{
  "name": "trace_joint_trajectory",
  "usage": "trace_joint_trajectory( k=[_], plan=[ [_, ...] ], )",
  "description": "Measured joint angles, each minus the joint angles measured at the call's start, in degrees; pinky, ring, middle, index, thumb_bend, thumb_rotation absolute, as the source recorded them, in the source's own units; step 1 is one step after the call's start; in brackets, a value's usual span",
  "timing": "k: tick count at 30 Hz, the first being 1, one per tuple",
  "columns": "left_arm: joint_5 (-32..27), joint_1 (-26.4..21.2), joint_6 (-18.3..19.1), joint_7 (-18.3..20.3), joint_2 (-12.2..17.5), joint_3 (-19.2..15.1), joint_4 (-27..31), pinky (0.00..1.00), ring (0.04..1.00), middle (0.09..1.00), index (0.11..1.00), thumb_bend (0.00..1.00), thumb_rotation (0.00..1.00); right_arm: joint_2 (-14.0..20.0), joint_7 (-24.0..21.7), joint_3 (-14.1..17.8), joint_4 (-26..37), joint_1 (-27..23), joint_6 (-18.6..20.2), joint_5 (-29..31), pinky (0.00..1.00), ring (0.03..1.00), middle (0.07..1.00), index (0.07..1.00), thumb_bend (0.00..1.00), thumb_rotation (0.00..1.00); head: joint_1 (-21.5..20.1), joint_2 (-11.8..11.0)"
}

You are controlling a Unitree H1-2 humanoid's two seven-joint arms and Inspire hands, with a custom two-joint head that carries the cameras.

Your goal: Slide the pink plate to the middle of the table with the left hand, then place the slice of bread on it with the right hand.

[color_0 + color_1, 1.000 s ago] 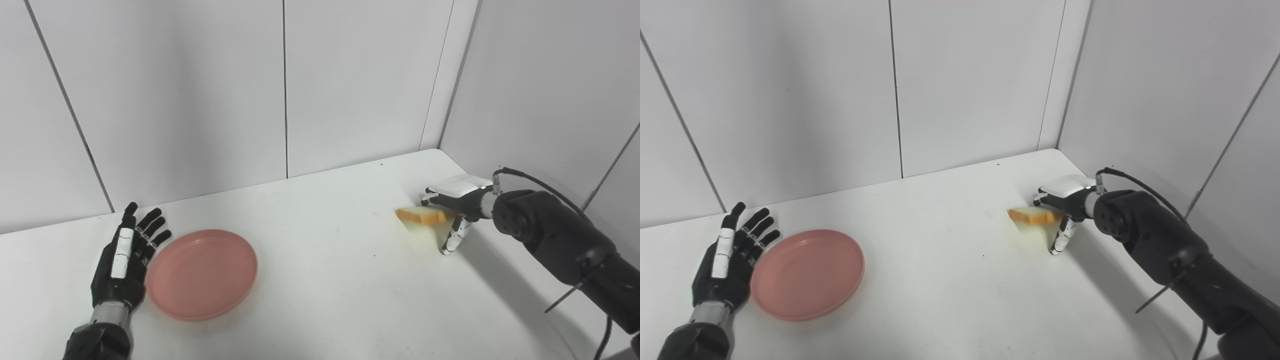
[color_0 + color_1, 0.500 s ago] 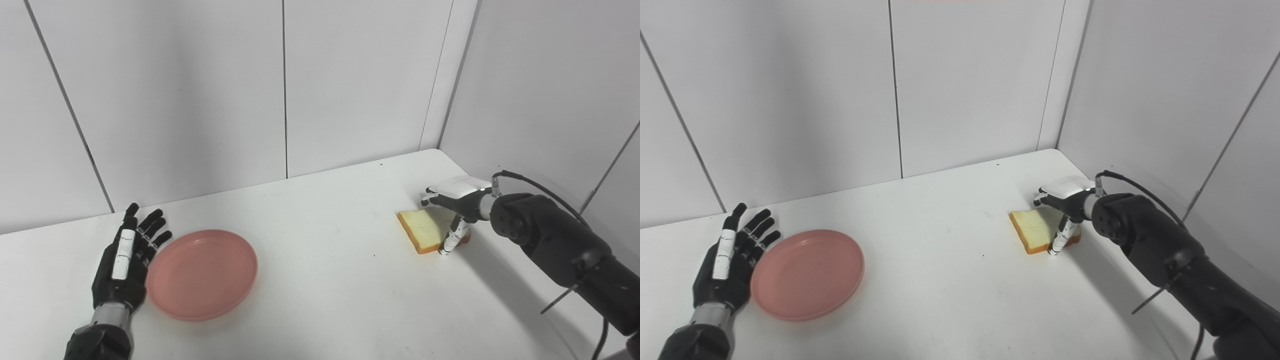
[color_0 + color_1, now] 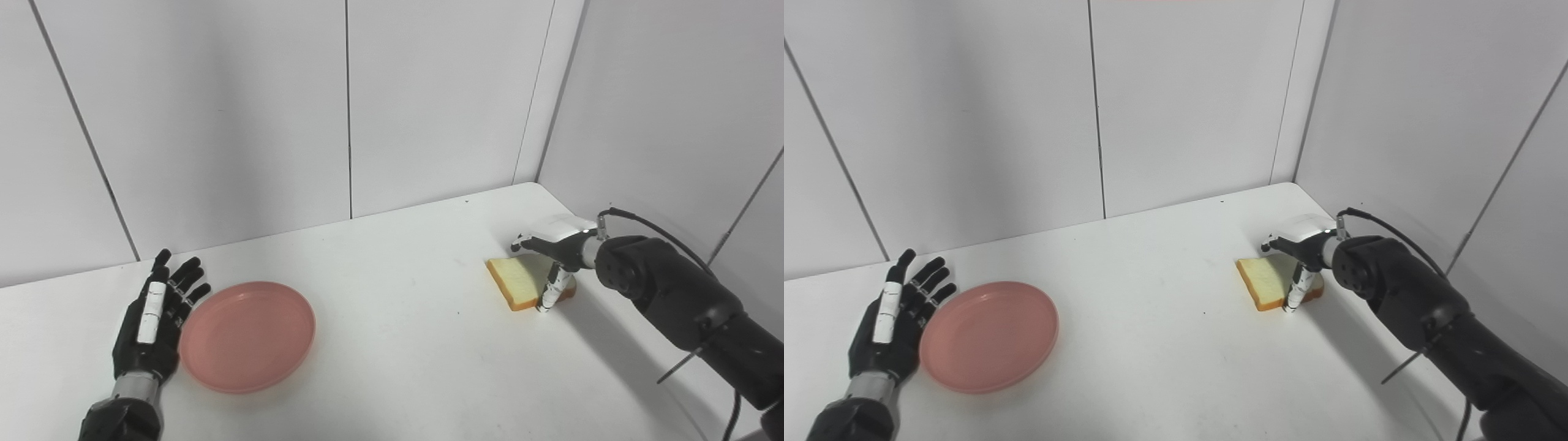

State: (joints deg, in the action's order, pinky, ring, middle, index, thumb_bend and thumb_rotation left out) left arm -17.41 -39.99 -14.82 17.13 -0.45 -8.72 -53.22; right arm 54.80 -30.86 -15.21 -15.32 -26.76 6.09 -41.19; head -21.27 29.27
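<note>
The pink plate point(image 3: 248, 335) rests on the left part of the white table point(image 3: 404, 355). My left hand point(image 3: 153, 321) stands open just left of the plate, fingers stretched toward the wall, its palm side close to the rim. On the right side lies the slice of bread point(image 3: 520, 280), flat on the table. My right hand point(image 3: 554, 248) arches over the bread's right half with fingers spread above it and the thumb point(image 3: 547, 297) pointing down at its near edge. The bread is not lifted, and the hand has no hold on it.
White wall panels close off the table at the back and on the right, meeting in a corner point(image 3: 536, 177) behind the bread. A black cable point(image 3: 649, 223) loops above my right forearm. Bare tabletop lies between plate and bread.
One second ago the bread hung tilted and raised in my right hand; it then dropped flat onto the table. The right hand has since shifted slightly left. Plate and left hand have not moved.
</note>
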Motion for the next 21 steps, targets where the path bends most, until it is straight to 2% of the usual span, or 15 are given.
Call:
trace_joint_trajectory(
  k=[2,4,5,6,9,10,12,14,19,20,21],
  plan=[
    [0.01,0.0,0.0,0.0,0.01,0.1,0.0,0.79,0.865,0.818,0.949,0.95,0.66,-0.13,0.14,0.05,-0.01,0.01,-0.01,0.26,0.87,0.874,0.89,0.848,1.0,0.27,0.0,0.0],
    [0.01,0.01,0.0,0.0,0.01,0.1,-0.01,0.78,0.866,0.816,0.95,0.95,0.66,-0.37,0.16,0.27,-0.01,0.01,0.0,0.91,0.72,0.794,0.842,0.839,1.0,0.24,0.0,0.0],
    [0.01,0.01,0.0,0.0,0.01,0.1,-0.01,0.78,0.866,0.816,0.95,0.95,0.66,-0.49,0.05,0.43,-0.04,0.03,0.0,1.4,0.7,0.785,0.837,0.839,1.0,0.23,0.0,0.0],
    [0.01,0.01,0.0,0.0,0.01,0.11,0.0,0.78,0.867,0.818,0.95,0.95,0.66,-0.6,-0.13,0.53,-0.06,0.02,0.0,2.11,0.64,0.707,0.772,0.832,0.94,0.25,0.0,0.0],
    [0.01,0.02,0.0,0.0,0.01,0.2,0.0,0.79,0.866,0.818,0.951,0.95,0.66,-0.63,-0.32,0.14,-0.35,-0.26,0.01,2.26,0.57,0.62,0.684,0.803,0.88,0.28,0.0,0.0],
    [0.01,0.02,0.01,0.0,0.03,0.24,0.01,0.79,0.863,0.817,0.949,0.96,0.66,-0.75,-0.2,-0.09,-0.39,-0.49,0.01,2.23,0.54,0.578,0.637,0.761,0.85,0.28,0.26,0.26],
    [0.01,0.02,0.03,0.0,0.09,0.25,0.02,0.78,0.859,0.815,0.947,0.96,0.66,-1.03,0.07,-0.46,-0.37,-0.96,0.01,1.94,0.5,0.539,0.595,0.731,0.82,0.28,0.35,0.35],
    [0.0,0.02,0.11,0.0,0.05,0.28,0.04,0.77,0.855,0.812,0.949,0.96,0.65,-1.25,0.21,-0.73,-0.36,-1.12,0.01,1.86,0.43,0.478,0.54,0.661,0.77,0.28,0.26,0.35],
    [-0.01,0.03,0.22,0.0,0.04,0.32,0.05,0.76,0.844,0.799,0.944,0.96,0.64,-1.58,0.93,-1.21,-0.34,-1.12,0.01,1.23,0.38,0.435,0.518,0.603,0.76,0.29,0.18,0.35],
    [-0.01,0.03,0.22,0.0,0.04,0.32,0.05,0.76,0.842,0.795,0.943,0.96,0.64,-1.59,1.25,-1.35,-0.33,-1.12,0.0,1.06,0.37,0.43,0.514,0.55,0.65,0.23,0.18,0.35],
    [-0.01,0.03,0.23,-0.01,0.02,0.31,0.07,0.76,0.84,0.794,0.942,0.96,0.64,-1.62,1.53,-1.44,-0.34,-1.12,0.0,0.92,0.37,0.424,0.508,0.523,0.59,0.2,0.26,0.44]
  ],
)
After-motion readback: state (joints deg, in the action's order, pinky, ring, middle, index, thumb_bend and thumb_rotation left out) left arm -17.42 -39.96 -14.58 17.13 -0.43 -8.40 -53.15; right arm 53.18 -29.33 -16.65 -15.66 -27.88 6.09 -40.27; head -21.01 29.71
